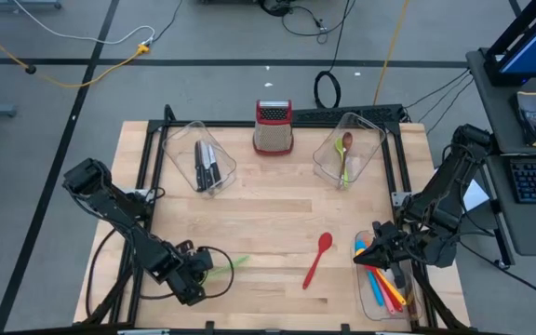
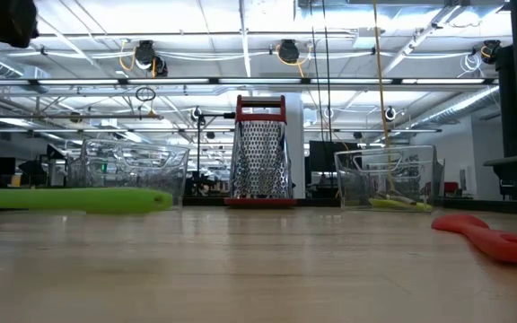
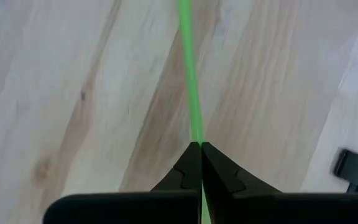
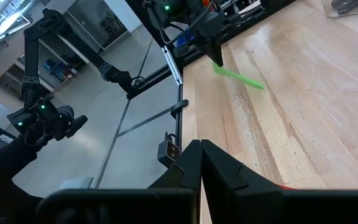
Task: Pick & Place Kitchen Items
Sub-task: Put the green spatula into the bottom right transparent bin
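Note:
My left gripper [image 1: 196,273] is low over the table's near left corner, shut on a green utensil [image 1: 228,266] whose free end points toward the table's right. The utensil shows as a long level green bar [image 2: 70,199] in the low view. A red spoon [image 1: 318,258] lies flat on the wood near the table's middle. My right gripper [image 1: 372,249] is shut and hovers over the far end of the near right bin [image 1: 408,300], which holds several coloured spatulas [image 1: 384,282]. It touches nothing that I can see. My left gripper pinches the green utensil between its two fingers [image 3: 188,165], and the utensil's thin edge [image 3: 196,127] runs straight out ahead of them. The fingers come low, from the table's left. The utensil sits about level and close to the wood; whether it rests on the wood I cannot tell.
A clear bin [image 1: 182,140] with black-handled knives [image 1: 206,167] stands far left, and a clear bin [image 1: 372,130] with spoons [image 1: 344,154] stands far right. The metal box grater [image 1: 274,127] with a red top stands between them at the far edge. Bare wood lies around the red spoon.

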Controlling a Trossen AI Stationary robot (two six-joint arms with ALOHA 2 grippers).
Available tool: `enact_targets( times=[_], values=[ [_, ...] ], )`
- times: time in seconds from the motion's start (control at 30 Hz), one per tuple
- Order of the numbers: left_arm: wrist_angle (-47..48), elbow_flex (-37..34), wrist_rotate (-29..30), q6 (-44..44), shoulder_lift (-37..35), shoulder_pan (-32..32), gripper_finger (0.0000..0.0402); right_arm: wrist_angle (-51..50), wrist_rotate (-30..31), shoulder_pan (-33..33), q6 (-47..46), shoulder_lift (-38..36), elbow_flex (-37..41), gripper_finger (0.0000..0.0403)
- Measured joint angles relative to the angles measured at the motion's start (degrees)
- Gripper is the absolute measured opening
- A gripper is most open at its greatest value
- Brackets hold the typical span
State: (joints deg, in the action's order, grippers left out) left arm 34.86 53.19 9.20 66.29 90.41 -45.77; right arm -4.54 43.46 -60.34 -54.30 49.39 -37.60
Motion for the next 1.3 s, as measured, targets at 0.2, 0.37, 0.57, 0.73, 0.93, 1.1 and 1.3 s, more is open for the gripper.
enact_targets(
  times=[0.2, 0.37, 0.57, 0.73, 0.93, 1.1, 1.3],
  values=[
    [-3.27, 0.0, 1.35, -5.95, -0.02, 2.54, 0.0001, 0.0, 0.0, 0.0, 0.66, 0.02, 0.0, 0.0004],
    [-6.66, 0.0, 2.0, -11.94, -0.03, 5.27, 0.0, 0.02, 0.65, 0.09, 3.11, 1.02, 0.0, 0.0004],
    [-14.26, 0.0, 2.9, -22.01, -0.04, 9.32, 0.0, 1.17, 1.29, 3.91, 11.35, 4.47, 0.0, 0.0004],
    [-22.11, 0.0, 0.85, -28.57, -0.04, 12.99, 0.0, 11.86, -7.25, 9.38, 30.65, 8.13, -0.04, 0.0004],
    [-28.95, 0.02, -2.16, -31.87, -0.11, 17.24, 0.0, 19.89, -19.4, 16.39, 52.63, 13.81, -0.04, 0.0004],
    [-30.9, 0.02, -5.87, -31.45, -0.13, 20.84, 0.0, 20.2, -19.65, 21.08, 58.38, 17.21, -0.04, 0.0004],
    [-32.94, 0.02, -8.5, -31.03, -0.13, 24.81, 0.0, 17.16, -19.39, 23.45, 66.75, 21.87, -4.24, 0.0013]
  ],
)
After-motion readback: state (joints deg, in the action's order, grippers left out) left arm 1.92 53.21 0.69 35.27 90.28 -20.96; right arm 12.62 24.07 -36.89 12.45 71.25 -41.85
